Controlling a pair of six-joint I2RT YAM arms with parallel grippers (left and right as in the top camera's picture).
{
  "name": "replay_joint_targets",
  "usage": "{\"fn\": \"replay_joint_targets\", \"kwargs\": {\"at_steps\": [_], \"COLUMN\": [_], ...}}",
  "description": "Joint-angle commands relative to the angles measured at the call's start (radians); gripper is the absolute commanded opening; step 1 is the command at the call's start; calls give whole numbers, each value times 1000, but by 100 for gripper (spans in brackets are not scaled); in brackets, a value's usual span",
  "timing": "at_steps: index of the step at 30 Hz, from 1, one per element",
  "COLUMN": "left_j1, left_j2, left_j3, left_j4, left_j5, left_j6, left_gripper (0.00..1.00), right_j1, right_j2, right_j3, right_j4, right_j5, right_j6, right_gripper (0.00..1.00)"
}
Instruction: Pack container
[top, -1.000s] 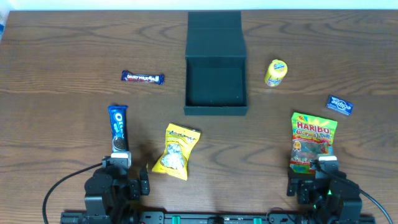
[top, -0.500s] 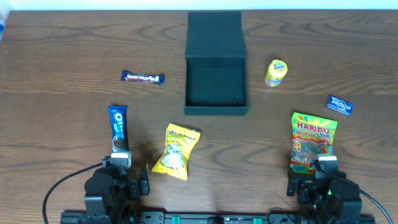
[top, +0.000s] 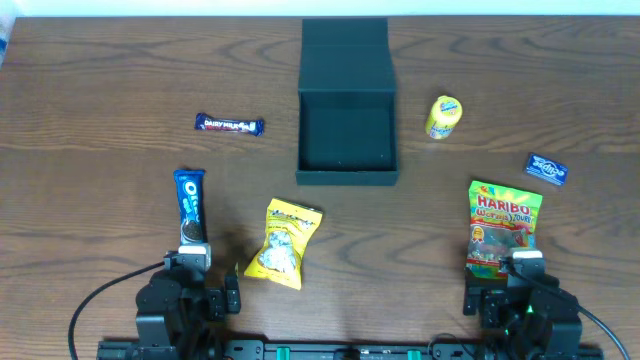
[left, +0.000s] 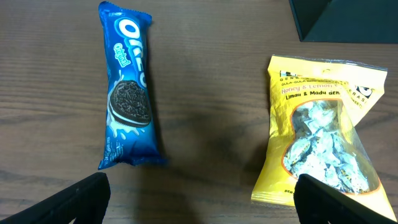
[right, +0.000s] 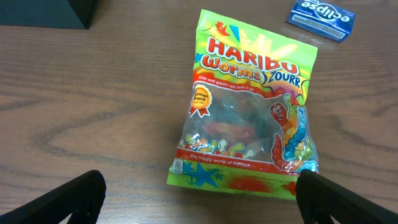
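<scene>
Packing not begun: container (top: 347, 140) sits open, left claw (left: 202, 199) and right claw (right: 199, 196) both wide and empty, so grabbing the Haribo bag (right: 249, 106) looks like the next move.

Soft, even light falls from above, bright enough that the table (top: 100, 80) shows its grain in all three views. Shadows are faint: a thin dark edge beside the box (top: 347, 100), whose inside reads as near-black with little detail. The wrist views are sharp, with print legible on the Oreo pack (left: 127, 93). Pale glare sits on the clear windows of the Haribo bag (right: 249, 112) and the yellow bag (left: 320, 137). The overhead view is coarser, its small lettering unreadable.
</scene>
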Motion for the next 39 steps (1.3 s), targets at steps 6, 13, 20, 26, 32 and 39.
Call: {"fn": "replay_joint_targets", "kwargs": {"at_steps": [6, 13, 20, 26, 32, 39], "left_j1": [5, 5, 5, 5, 5, 5], "left_j2": [-3, -3, -3, -3, -3, -3], "left_j3": [-19, -19, -19, -19, -19, -19], "left_j4": [-53, -53, -53, -53, -53, -53], "left_j5": [-11, -11, -11, -11, -11, -11], "left_j6": [26, 26, 26, 26, 26, 26], "left_gripper": [95, 95, 95, 95, 95, 95], "right_j1": [6, 6, 6, 6, 6, 6], "right_j2": [-10, -10, -10, -10, -9, 88], "right_j3": [-10, -10, -10, -10, 12, 175], "right_j4": [-1, 81, 201, 364, 406, 420], "right_j5": [13, 62, -39, -140, -140, -182], "right_j6": [-15, -98, -85, 199, 392, 400], "right_gripper": [99, 99, 99, 99, 99, 99]}}
